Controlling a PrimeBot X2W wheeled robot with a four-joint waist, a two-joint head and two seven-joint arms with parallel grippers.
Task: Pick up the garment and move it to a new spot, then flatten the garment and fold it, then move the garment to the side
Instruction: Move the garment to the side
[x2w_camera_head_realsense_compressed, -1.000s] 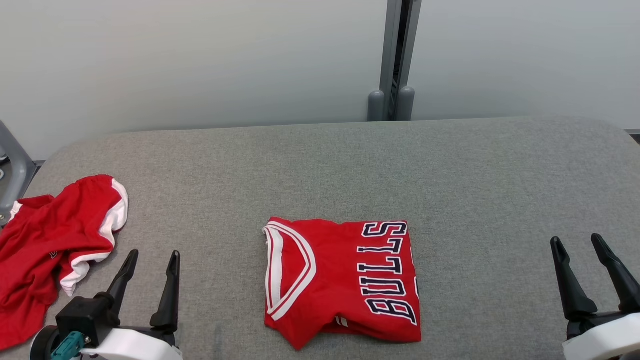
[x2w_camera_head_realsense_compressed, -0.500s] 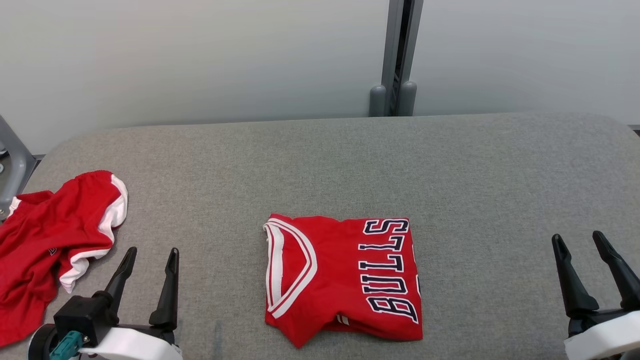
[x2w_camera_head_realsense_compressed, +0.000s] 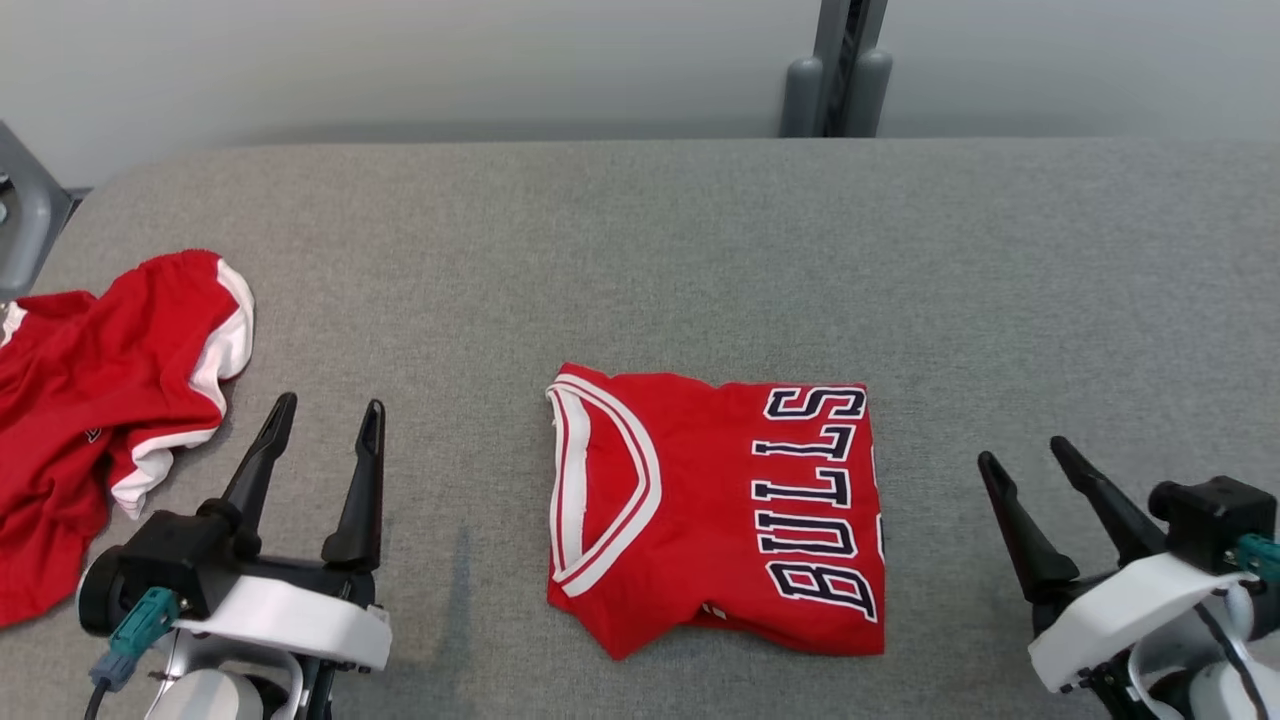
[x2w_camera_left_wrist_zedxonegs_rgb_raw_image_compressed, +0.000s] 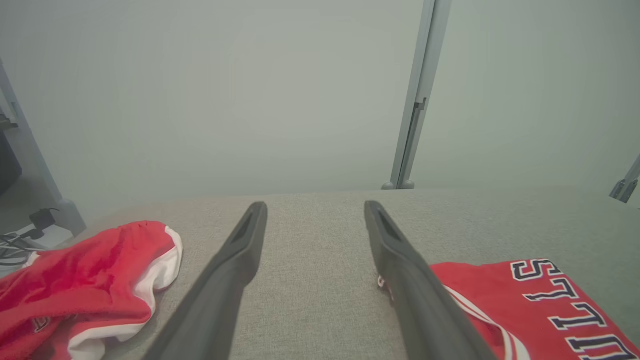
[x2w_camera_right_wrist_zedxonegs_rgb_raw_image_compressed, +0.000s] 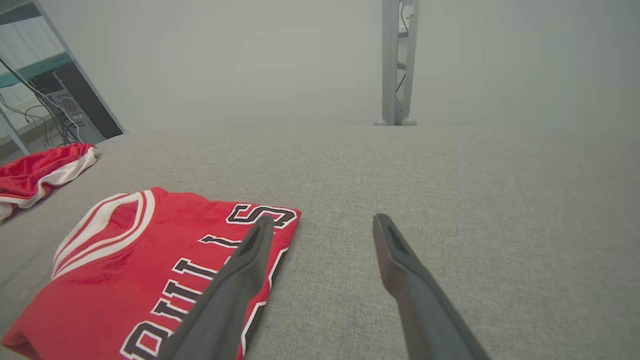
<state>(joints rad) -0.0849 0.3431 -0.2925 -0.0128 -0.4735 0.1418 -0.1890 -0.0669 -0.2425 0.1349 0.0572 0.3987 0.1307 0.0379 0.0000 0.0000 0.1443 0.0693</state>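
text: "BULLS" | on: folded red jersey (x2w_camera_head_realsense_compressed: 715, 515) | lettering: dark, white-outlined | reads sideways

Crumpled red garment (x2w_camera_head_realsense_compressed: 90, 400): cut off by the left edge in the head view, and by the left and bottom edges in the left wrist view. Folded jersey (x2w_camera_head_realsense_compressed: 700, 500): under-layers hidden beneath the top panel, dark marks at its right fold too partial to read, collar end partly covered by a finger of the left gripper (x2w_camera_left_wrist_zedxonegs_rgb_raw_image_compressed: 315, 206), some letters partly covered by a finger of the right gripper (x2w_camera_right_wrist_zedxonegs_rgb_raw_image_compressed: 322, 220), near part cut off in both wrist views. Post (x2w_camera_head_realsense_compressed: 845, 70): top cut off.
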